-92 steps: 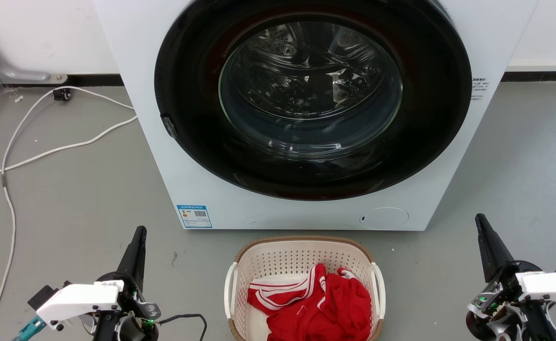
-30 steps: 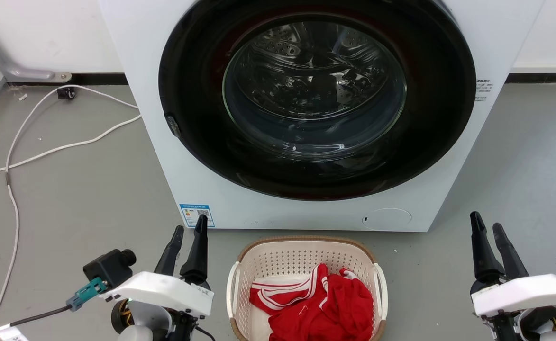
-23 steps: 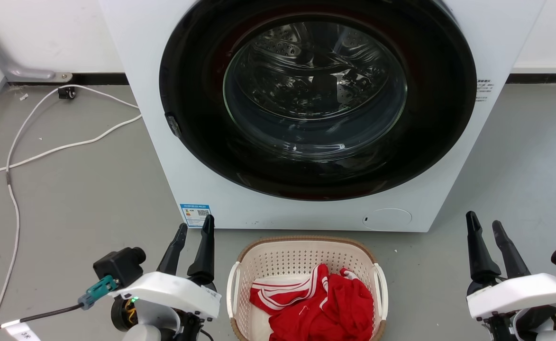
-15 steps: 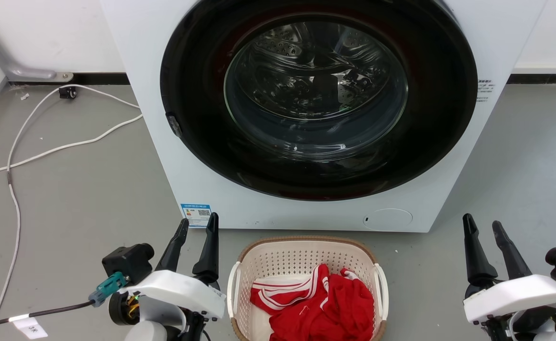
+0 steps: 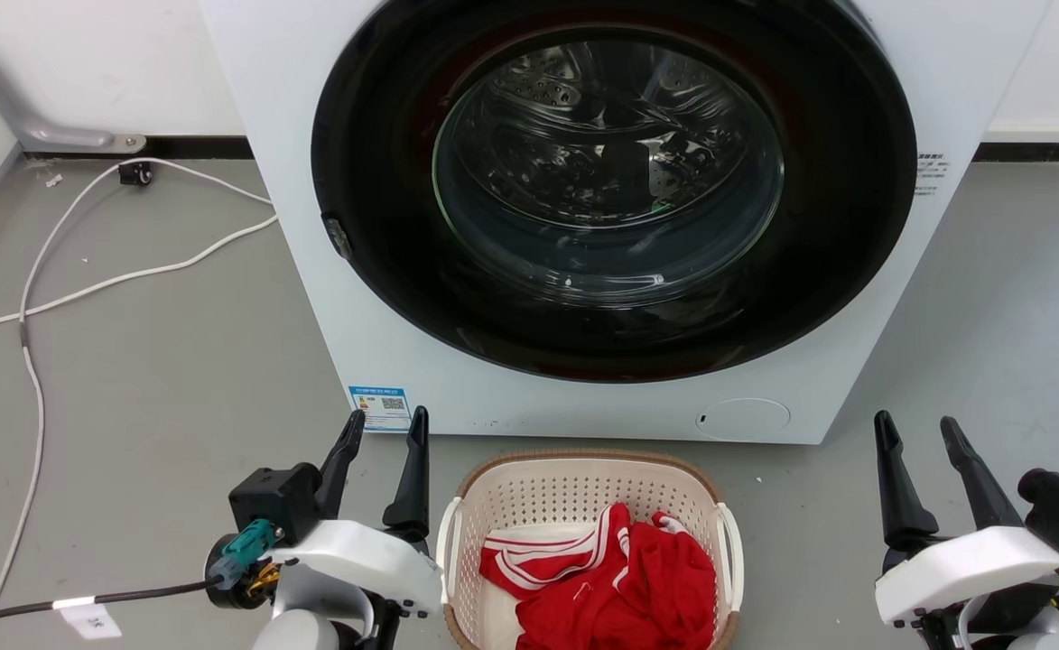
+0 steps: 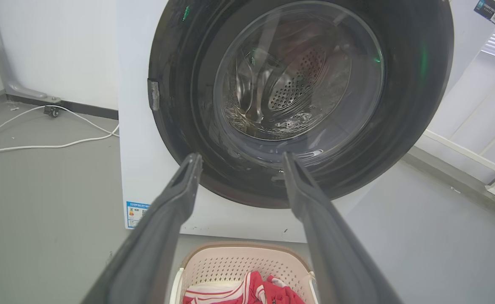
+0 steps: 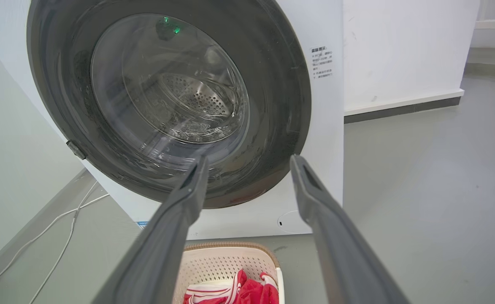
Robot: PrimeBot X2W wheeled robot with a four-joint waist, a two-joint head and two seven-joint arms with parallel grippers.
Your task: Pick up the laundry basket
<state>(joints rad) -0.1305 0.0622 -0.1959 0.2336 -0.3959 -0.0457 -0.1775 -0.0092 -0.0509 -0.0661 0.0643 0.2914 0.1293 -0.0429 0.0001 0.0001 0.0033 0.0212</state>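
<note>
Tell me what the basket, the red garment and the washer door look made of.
Basket: moulded plastic by the look, matte cream, uniform punched holes; brown woven-look rim probably plastic too.
Red garment: soft fabric, maybe synthetic, crumpled in folds, white stripes.
Washer door: clear domed pane, glass or plastic, with reflections, in a glossy dark ring.

Blue QR sticker and side print on the washer are illegibly small.
</note>
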